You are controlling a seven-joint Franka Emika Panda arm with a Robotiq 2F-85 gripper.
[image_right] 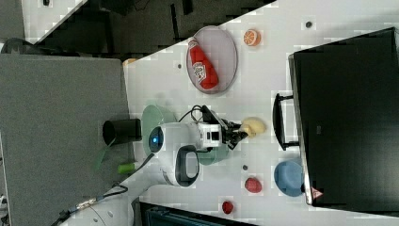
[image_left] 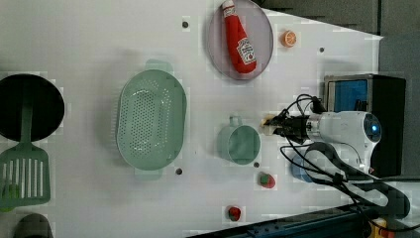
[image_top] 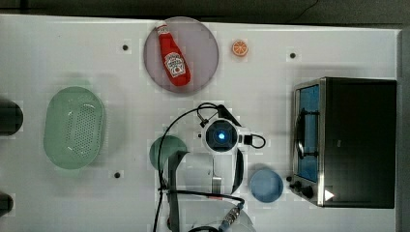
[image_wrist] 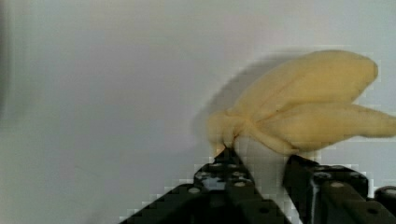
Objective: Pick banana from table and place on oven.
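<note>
The pale yellow banana [image_wrist: 303, 107] lies on the white table [image_top: 72, 53], peel flaps splayed and whitish flesh toward me. My gripper [image_wrist: 264, 168] is low over it, its black fingers [image_wrist: 224, 175] pressed on either side of the flesh, shut on the banana. In the right view the banana [image_right: 254, 126] sits at the gripper [image_right: 240, 134] tip, just short of the oven's handle. The left view has the banana [image_left: 269, 124] at the gripper [image_left: 275, 126] tip, beside the green cup. The oven [image_top: 358, 142] stands at the top view's right with its black top bare; the arm covers the banana in the top view.
A red ketchup bottle [image_top: 173, 57] lies on a grey plate [image_top: 203, 48], with an orange slice [image_top: 240, 48] beside it. A green colander [image_top: 74, 128], a green cup [image_left: 240, 144] and a blue bowl [image_top: 266, 185] stand around the arm. Two small red items [image_right: 253, 184] lie near the bowl.
</note>
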